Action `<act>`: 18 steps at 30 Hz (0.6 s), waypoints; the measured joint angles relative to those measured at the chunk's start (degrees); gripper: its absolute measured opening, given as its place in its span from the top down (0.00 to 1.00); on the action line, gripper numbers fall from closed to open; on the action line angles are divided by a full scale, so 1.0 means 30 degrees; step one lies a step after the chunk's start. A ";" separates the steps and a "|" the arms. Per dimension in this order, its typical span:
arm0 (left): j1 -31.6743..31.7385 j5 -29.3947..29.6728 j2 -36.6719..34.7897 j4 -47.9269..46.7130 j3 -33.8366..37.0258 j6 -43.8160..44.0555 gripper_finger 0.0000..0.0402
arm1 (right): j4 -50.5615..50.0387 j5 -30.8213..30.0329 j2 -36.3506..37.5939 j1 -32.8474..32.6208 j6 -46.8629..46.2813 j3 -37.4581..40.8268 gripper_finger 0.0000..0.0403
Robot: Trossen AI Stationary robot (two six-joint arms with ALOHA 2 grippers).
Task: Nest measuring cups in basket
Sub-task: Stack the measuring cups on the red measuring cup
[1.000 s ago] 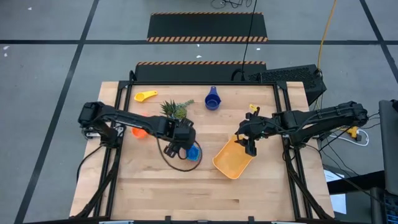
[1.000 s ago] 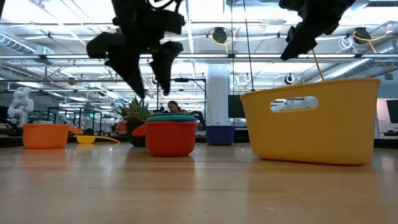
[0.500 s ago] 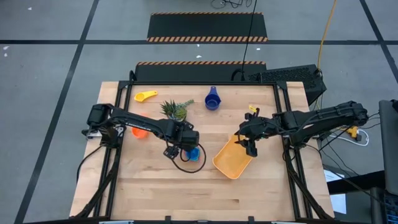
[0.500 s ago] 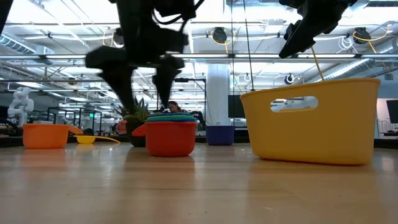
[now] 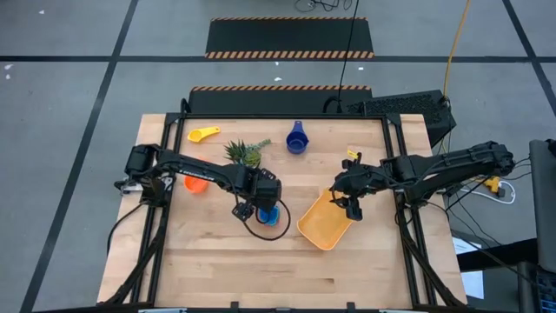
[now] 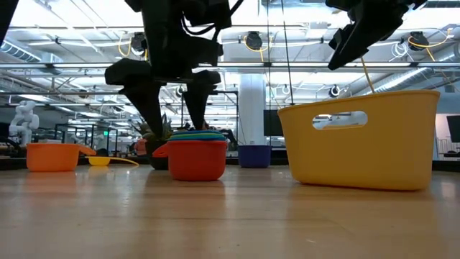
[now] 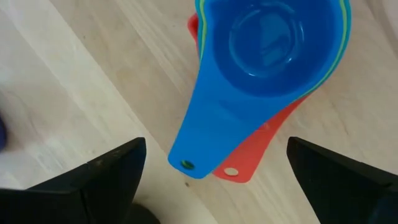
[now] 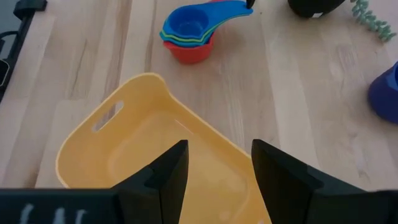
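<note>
Left end effector (image 5: pixel 258 209) gapes empty astride nested measuring cups (image 7: pixel 261 56), handles pointing toward it.

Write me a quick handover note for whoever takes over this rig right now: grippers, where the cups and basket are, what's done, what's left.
Left gripper: open, directly over the nested stack, holding nothing.
Right gripper: above the basket, nothing held; basket is empty.
Stack: blue cup on top, green between, red cup at bottom, on the table left of the basket.
Loose: orange cup, yellow cup, dark blue cup.
Left: nest the loose cups, move all into basket.
</note>
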State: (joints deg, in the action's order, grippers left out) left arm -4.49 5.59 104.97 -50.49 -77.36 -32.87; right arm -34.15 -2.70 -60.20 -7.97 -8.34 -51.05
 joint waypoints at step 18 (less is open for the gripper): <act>0.0028 -0.0530 0.1107 0.0601 0.0022 -0.0648 0.03 | 0.0006 -0.0045 0.0007 0.0000 -0.0123 0.0000 0.58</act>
State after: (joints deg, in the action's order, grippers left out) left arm -4.40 4.00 108.29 -48.69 -77.30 -34.81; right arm -34.13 -2.83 -60.18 -7.97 -8.71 -51.05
